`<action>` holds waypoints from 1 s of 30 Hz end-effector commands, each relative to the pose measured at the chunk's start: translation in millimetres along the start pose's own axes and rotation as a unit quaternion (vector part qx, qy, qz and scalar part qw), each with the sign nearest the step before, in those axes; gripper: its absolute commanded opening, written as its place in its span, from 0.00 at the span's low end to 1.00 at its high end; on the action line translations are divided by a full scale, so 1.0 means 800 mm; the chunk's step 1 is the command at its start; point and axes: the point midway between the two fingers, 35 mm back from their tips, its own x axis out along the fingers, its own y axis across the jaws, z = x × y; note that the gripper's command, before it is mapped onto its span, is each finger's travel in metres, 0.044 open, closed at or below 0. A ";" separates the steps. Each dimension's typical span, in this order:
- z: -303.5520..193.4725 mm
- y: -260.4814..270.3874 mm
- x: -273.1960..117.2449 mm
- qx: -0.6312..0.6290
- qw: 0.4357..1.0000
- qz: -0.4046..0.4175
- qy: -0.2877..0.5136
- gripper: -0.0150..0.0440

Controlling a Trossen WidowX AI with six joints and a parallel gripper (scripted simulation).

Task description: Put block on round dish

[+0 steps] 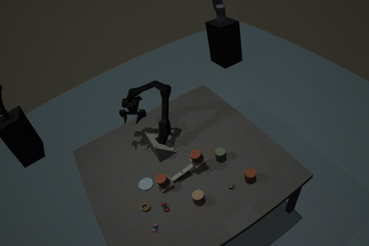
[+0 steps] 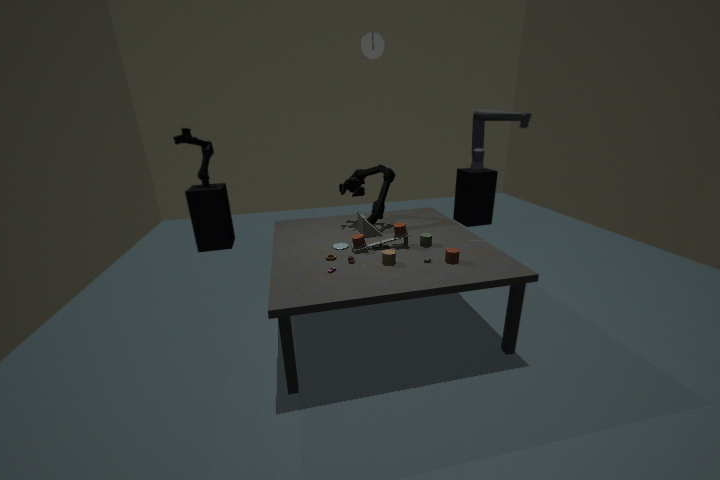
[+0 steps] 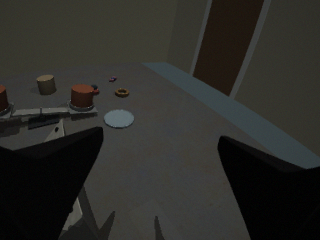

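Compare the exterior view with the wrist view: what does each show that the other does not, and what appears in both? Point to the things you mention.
Only the exterior view shows the wall clock [image 2: 372, 45], the green cup [image 1: 220, 155] [image 2: 425, 240] and the table's legs.

Only the wrist view shows a brown door panel [image 3: 227, 47] with pale edging.

Both show the round dish [image 1: 145, 183] [image 2: 340, 246] [image 3: 119, 119], the orange ring [image 1: 141, 207] [image 2: 330, 259] [image 3: 122, 95] and the tan cup [image 1: 198, 198] [image 2: 388, 257] [image 3: 46, 85].

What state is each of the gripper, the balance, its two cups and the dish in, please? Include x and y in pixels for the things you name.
Gripper [image 1: 130, 121] [image 3: 162, 138]: open, nothing held.
Balance [image 1: 177, 176] [image 2: 382, 242] [image 3: 42, 112]: tilted, dish-side end low.
Cup nearer the dish [image 1: 162, 180] [image 2: 358, 240] [image 3: 82, 96]: upside down, on the low end.
Other cup [image 1: 196, 156] [image 2: 399, 229] [image 3: 2, 99]: upside down, raised.
Dish [image 1: 145, 184] [image 2: 340, 246] [image 3: 119, 119]: empty.
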 end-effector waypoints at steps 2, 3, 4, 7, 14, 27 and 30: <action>0.004 0.002 0.003 0.000 1.000 0.003 0.002 1.00; 0.008 0.004 0.007 0.000 1.000 0.006 0.005 1.00; 0.015 0.007 0.012 0.001 1.000 0.010 0.009 1.00; 0.042 0.025 0.037 0.002 0.999 0.031 0.028 1.00; 0.098 0.085 0.104 -0.023 0.993 0.092 0.076 1.00; 0.128 0.276 0.213 -0.100 0.948 0.242 0.184 1.00; 0.117 0.325 0.224 -0.115 0.930 0.277 0.212 1.00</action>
